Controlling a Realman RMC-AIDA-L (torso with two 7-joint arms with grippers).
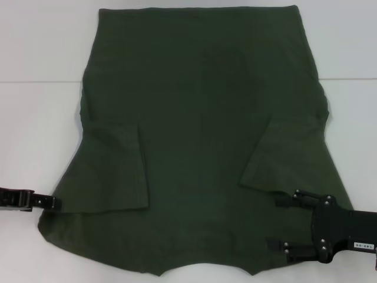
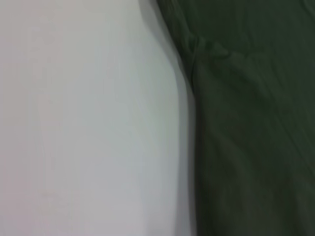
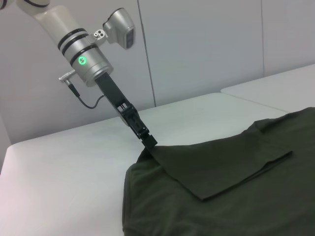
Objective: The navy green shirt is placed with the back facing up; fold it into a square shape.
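Note:
The navy green shirt lies flat, plain side up, across the white table. Both short sleeves are folded inward: one on the left, one on the right. My left gripper reaches in low from the left and is opening at the shirt's edge by the folded left sleeve. The right wrist view shows the left gripper at a slightly raised peak of shirt. My right gripper is open over the shirt's near right side, one finger farther and one nearer. The left wrist view shows only the shirt's edge.
A seam between two table tops runs across behind the shirt's middle. Bare white table lies to the left of the shirt, and more to its right. A grey panelled wall stands behind the table.

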